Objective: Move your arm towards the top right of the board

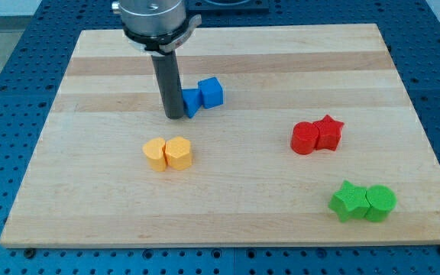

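Observation:
My tip (175, 115) rests on the wooden board (281, 61) at the upper middle-left, touching the left side of a small blue block (192, 101). A blue cube (211, 92) sits just right of it. Two yellow blocks (156, 153) (179, 153) lie side by side below my tip. A red cylinder (305, 138) and a red star (328, 132) sit together at the right. A green star (349, 201) and a green cylinder (380, 202) sit at the lower right. The board's top right corner is far from my tip.
The arm's round grey mount (154, 17) hangs over the board's top edge. A blue perforated table (6, 92) surrounds the board on all sides.

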Available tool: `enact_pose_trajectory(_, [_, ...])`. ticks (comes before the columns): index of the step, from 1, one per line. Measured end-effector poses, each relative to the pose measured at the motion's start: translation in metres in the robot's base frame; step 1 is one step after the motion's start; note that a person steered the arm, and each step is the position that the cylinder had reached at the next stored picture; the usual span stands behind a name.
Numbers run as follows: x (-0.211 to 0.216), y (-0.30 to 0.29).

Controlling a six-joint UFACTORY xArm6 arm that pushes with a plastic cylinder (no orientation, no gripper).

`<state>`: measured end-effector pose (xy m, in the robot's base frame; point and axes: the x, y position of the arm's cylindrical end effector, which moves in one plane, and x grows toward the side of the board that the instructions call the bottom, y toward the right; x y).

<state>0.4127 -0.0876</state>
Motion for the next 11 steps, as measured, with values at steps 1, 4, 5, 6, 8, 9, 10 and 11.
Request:
enact_pose_trajectory(1, [-0.002, 0.009])
enact_pose_trajectory(4, [0.022, 0.059])
enact_pose_trajectory(5, [0.010, 0.142])
enact_pose_trajectory(6, [-0.037, 0.213])
enact_pose_trajectory(8, [-0.112, 0.262])
enact_pose_trajectory(9, [-0.112, 0.262])
enact_pose_trajectory(10, [-0.133, 0.277])
enact_pose_trajectory(11, [-0.146, 0.297])
